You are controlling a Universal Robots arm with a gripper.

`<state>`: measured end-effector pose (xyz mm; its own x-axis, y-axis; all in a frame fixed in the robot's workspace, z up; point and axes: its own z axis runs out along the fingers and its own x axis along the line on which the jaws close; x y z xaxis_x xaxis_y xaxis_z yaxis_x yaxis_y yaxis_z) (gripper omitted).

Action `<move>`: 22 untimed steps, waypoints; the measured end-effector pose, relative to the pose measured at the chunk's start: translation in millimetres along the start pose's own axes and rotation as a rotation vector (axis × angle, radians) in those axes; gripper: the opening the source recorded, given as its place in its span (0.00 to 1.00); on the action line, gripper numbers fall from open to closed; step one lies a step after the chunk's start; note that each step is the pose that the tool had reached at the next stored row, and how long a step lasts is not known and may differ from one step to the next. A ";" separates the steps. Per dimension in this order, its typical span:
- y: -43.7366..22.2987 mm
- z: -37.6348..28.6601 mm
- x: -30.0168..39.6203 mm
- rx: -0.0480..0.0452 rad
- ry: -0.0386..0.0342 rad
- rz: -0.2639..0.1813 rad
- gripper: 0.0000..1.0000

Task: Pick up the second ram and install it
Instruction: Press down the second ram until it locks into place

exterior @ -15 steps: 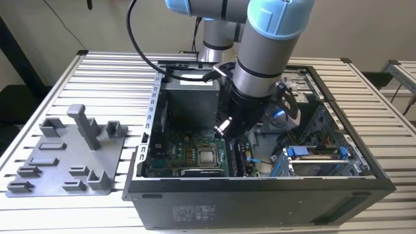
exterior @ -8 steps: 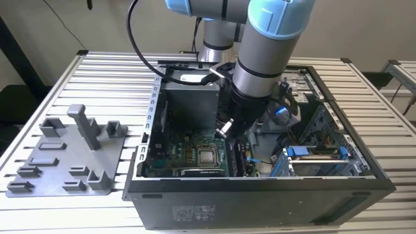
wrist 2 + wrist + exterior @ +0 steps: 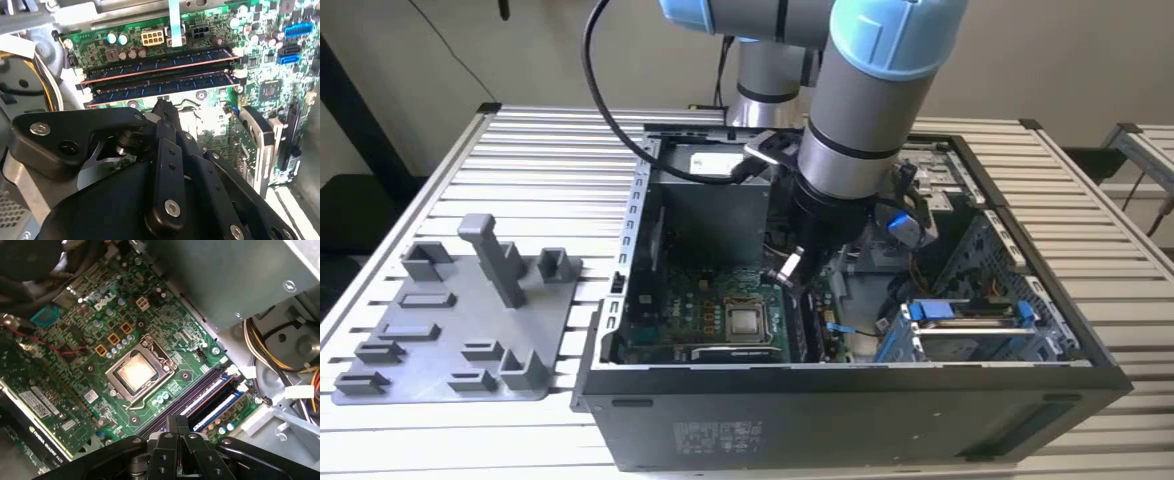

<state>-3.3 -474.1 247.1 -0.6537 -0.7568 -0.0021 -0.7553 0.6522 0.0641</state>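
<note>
The second ram point(image 3: 162, 86) lies seated in its slot on the green motherboard point(image 3: 75, 355), in the upper middle of the second wrist view, just beside another stick point(image 3: 160, 64). The claw point(image 3: 162, 107) hovers right above it with jaws closed, gripping nothing. A grey tray point(image 3: 454, 320) rests on the counter point(image 3: 560, 150).

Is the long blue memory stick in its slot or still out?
In. The long dark-blue memory stick lies in its motherboard slot, beside another one.
</note>
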 end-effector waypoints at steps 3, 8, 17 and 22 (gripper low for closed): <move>0.0 0.0 0.0 0.0001 0.0033 -0.055 0.11; 0.0 0.0 0.0 0.0008 0.0085 -0.146 0.11; 0.0 0.4 -0.1 0.0037 0.0165 -0.309 0.11; -0.2 2.6 0.0 0.0071 0.0198 -0.401 0.11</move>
<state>-3.2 -474.0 244.5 -0.3062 -0.9519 -0.0063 -0.9506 0.3054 0.0552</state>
